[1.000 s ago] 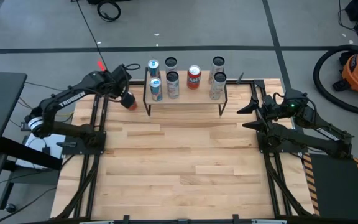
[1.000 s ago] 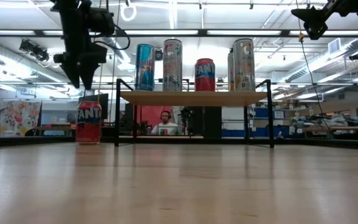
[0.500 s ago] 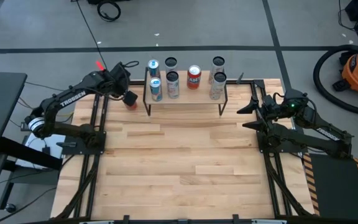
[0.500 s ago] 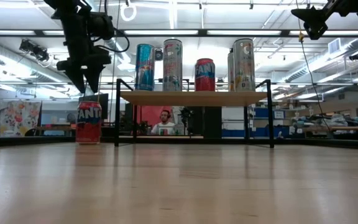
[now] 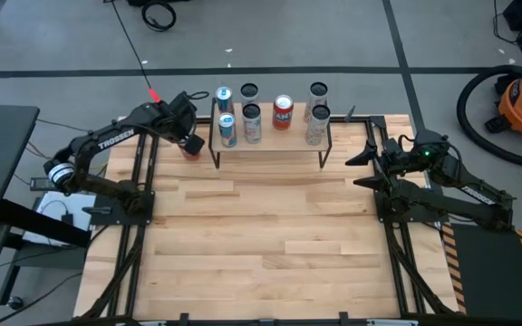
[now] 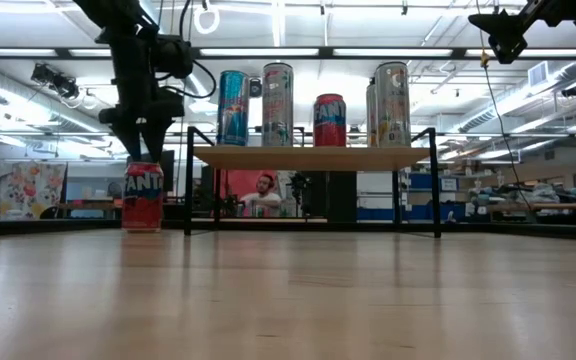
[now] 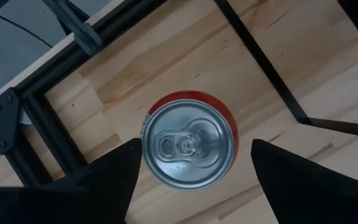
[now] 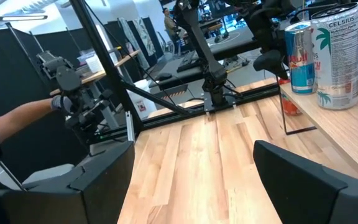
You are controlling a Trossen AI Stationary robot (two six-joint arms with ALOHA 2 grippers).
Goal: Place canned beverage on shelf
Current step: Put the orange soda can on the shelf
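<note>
My left claw [image 7: 191, 171] hangs spread wide right above the red aluminium soda can [image 7: 189, 144], gripping nothing; the can stands upright on the light-wood desk [image 5: 270, 235], just beside the left end of the low light-wood shelf on black metal legs [image 6: 313, 157]. If I drop off-centre, a finger could land on the rim and tip the can, or my wrist could strike the shelf leg. The shelf already carries several tall upright cans. My right claw [image 5: 359, 168] waits released near the desk's right edge.
</note>
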